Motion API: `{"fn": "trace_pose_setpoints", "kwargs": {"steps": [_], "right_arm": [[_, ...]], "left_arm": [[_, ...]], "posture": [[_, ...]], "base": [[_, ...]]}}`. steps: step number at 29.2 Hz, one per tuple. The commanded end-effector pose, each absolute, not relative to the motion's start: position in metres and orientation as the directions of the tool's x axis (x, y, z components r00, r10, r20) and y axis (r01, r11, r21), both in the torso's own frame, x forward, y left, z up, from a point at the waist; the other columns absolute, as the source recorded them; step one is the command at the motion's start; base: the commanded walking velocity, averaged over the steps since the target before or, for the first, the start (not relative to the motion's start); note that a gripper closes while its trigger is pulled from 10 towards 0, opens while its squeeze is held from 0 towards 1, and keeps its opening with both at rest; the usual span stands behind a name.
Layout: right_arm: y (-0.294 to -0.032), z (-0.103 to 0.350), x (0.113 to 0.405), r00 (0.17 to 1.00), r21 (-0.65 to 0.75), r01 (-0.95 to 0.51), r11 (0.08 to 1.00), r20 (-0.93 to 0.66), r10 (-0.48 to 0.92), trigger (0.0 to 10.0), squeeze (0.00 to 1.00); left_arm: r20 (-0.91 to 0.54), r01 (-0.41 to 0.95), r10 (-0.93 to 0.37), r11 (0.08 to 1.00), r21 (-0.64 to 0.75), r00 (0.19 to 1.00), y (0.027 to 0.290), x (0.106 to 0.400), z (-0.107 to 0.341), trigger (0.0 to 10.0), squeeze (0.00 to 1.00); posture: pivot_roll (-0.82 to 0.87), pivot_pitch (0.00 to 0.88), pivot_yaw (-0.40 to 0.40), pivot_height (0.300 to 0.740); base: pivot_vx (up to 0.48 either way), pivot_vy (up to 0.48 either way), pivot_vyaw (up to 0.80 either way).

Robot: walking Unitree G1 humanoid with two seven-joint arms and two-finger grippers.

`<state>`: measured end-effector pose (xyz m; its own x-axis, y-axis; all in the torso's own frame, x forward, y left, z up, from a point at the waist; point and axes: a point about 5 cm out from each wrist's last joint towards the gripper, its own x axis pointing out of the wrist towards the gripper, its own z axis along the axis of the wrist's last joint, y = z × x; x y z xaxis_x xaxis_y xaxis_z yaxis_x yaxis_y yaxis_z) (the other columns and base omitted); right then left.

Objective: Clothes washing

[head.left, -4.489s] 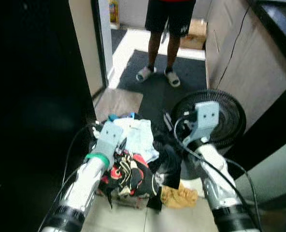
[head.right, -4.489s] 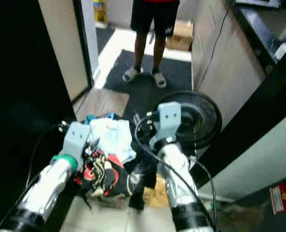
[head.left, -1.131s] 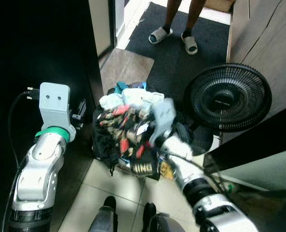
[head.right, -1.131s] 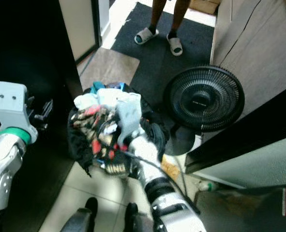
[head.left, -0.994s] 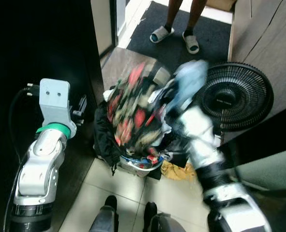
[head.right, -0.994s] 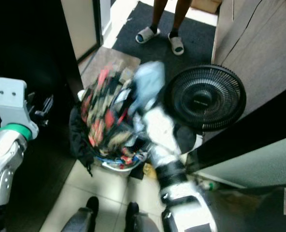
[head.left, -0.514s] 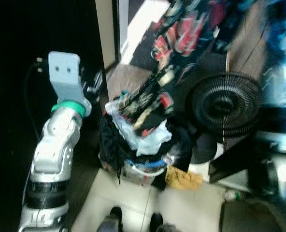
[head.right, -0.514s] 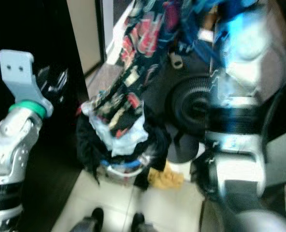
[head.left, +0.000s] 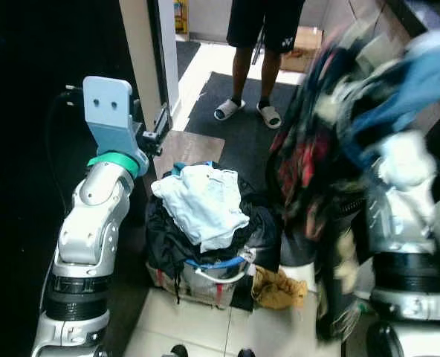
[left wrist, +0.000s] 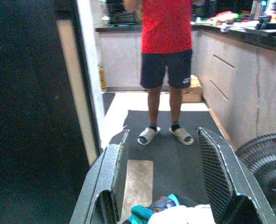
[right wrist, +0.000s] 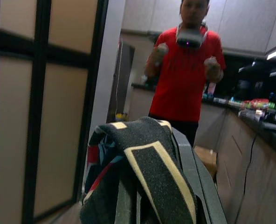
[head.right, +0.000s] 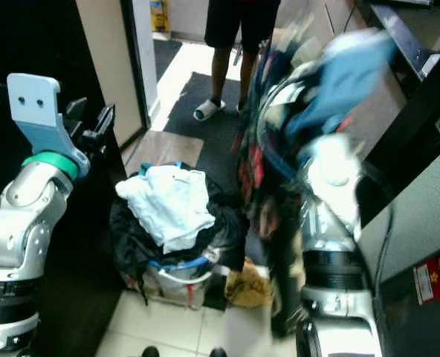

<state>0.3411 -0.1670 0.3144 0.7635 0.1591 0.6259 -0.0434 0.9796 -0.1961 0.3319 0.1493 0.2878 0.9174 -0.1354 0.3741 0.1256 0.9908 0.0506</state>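
Observation:
A laundry basket (head.left: 205, 271) heaped with clothes stands on the floor before me, a pale blue-white shirt (head.left: 203, 204) on top. My right arm (head.left: 398, 223) is raised high at the right, blurred. Its gripper (right wrist: 159, 186) is shut on a dark patterned garment (head.left: 302, 156) with red and cream prints, which hangs down beside the basket. In the right wrist view the garment (right wrist: 138, 163) drapes over the fingers. My left gripper (left wrist: 168, 186) is held open above the basket's left side, with nothing between its fingers.
A person (head.left: 264, 22) in a red top, dark shorts and sandals stands on a dark mat (head.left: 238, 123) beyond the basket. A black floor fan (left wrist: 264, 156) is at the right, a yellow cloth (head.left: 276, 288) lies on the tiles. A dark door panel (head.left: 27, 149) borders the left.
My right arm has pulled the patterned garment up out of the basket and swung it right. The pale shirt now lies on top. The left arm rose.

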Motion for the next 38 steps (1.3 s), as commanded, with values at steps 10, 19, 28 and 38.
{"fn": "trace_pose_setpoints", "kwargs": {"steps": [10,19,28,38], "right_arm": [[-0.156,0.321,0.312,0.714,-0.184,-0.077,0.980,0.675,0.183,10.0,0.00],[-0.152,0.321,0.314,0.716,-0.192,-0.071,0.979,0.674,0.184,10.0,0.00],[-0.157,0.325,0.312,0.717,-0.195,-0.057,0.979,0.675,0.176,10.0,0.00],[-0.157,0.324,0.312,0.720,-0.192,-0.067,0.979,0.671,0.180,10.0,0.00]], "left_arm": [[0.379,0.082,-0.096,0.995,0.053,0.920,0.157,0.319,0.277,10.0,0.00],[0.427,0.115,-0.112,0.993,0.020,0.897,0.146,0.320,0.288,10.0,0.00],[0.457,0.117,-0.109,0.993,0.012,0.883,0.144,0.321,0.296,10.0,0.00],[0.456,0.121,-0.110,0.993,0.004,0.883,0.141,0.322,0.296,10.0,0.00]], "posture": [[0.04,0.000,0.021,0.740],[0.03,0.000,0.018,0.740],[0.01,0.000,0.020,0.740],[0.01,0.000,0.019,0.740]], "base": [[0.000,0.000,0.00],[0.000,0.000,0.00],[0.000,0.000,0.00],[0.000,0.000,0.00]]}}
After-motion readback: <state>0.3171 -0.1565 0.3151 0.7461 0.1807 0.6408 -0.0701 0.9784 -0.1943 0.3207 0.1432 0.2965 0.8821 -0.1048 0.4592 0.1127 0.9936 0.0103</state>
